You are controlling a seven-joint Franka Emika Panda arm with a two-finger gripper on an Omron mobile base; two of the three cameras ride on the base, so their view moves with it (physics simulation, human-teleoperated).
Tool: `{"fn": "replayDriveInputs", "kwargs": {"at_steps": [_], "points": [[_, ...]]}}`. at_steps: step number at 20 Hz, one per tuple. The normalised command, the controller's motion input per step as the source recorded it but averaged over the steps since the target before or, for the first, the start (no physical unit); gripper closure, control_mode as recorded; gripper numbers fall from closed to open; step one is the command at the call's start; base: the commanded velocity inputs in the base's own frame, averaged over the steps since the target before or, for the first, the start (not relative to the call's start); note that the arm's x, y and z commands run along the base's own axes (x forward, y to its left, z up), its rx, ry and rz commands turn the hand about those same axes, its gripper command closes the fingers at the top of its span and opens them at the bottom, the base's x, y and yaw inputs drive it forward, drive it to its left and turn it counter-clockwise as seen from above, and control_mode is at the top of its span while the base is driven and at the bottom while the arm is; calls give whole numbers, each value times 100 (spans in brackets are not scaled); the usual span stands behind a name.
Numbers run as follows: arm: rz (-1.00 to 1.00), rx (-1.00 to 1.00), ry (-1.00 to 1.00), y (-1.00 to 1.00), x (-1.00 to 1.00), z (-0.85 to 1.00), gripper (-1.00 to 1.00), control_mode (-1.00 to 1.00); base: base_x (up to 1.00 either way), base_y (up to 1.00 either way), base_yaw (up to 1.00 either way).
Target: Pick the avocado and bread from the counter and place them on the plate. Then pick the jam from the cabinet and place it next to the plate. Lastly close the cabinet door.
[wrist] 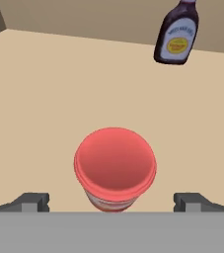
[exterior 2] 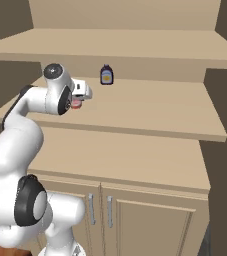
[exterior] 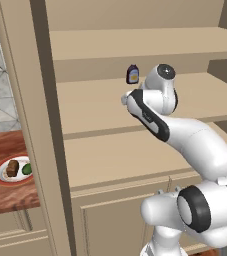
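Beige cabinet (exterior: 45, 150) woodwork takes up most of both base views, with plain shelves above two short panelled doors. At the far left of the left base view a strip of reddish-brown bench (exterior: 7, 195) is seen, cut off by the picture's edge and by the cabinet's side post. On it lies the plate (exterior: 0, 178), white with an orange-red rim, and on the plate the brown bread (exterior: 12, 168) is set just left of the dark-green avocado (exterior: 27, 169); the two are close together, and whether they touch cannot be made out.

Further right, on the middle shelf (exterior 2: 150, 112), a dark bottle (exterior: 132, 74) with a pale label is stood upright near the back wall. In the left base view the arm's wrist covers the shelf in front of the bottle. In the right base view only a sliver of the jam (exterior 2: 76, 103) is visible, a pink-red patch under the hand, the rest being hidden by the wrist.

In the hand view the jam (wrist: 115, 169) is seen from above: a small jar stood upright on the shelf, its round red lid turned toward the camera and its long axis running vertically. Its lower part is cut off at the bottom. The pincer (wrist: 115, 202) is spread wide, one fingertip at either side of the jar, with clear gaps to both; nothing is gripped. The bottle (wrist: 176, 33) appears beyond and to the right, well apart from the jar.
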Motion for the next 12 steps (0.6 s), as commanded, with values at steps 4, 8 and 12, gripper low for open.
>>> {"fn": "replayDriveInputs", "kwargs": {"at_steps": [4,8,12], "points": [[0,0,0,0,12,-13,-100,-100,0,0,0],[0,0,1,0,13,-14,-100,-100,0,0,0],[0,0,2,0,16,-10,-100,-100,0,0,0]]}}
